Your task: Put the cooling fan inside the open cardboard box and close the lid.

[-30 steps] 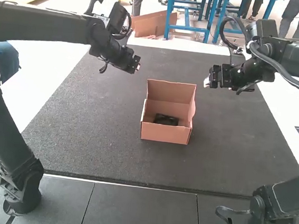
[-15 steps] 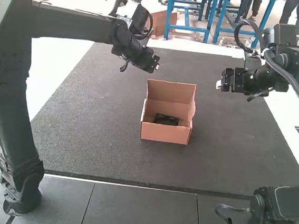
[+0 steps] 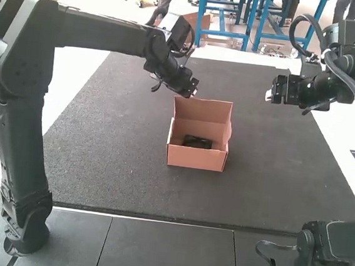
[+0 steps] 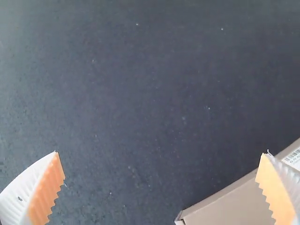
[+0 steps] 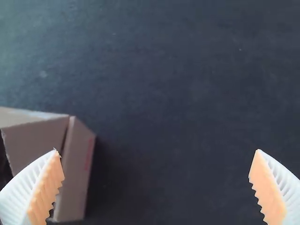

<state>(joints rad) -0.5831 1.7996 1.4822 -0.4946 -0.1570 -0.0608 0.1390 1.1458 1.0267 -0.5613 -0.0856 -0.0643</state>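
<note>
Hovering left hand (image 3: 191,93) at box lid (image 3: 203,109), barcode label (image 4: 294,156), fan (image 3: 196,141) inside

From above I see bright, even light; the pale desk (image 3: 338,133) beside the dark mat (image 3: 113,152) is almost washed out. The inside of the cardboard box (image 3: 197,152) lies in shadow. Both wrist views are dimmer, without glare.
</note>
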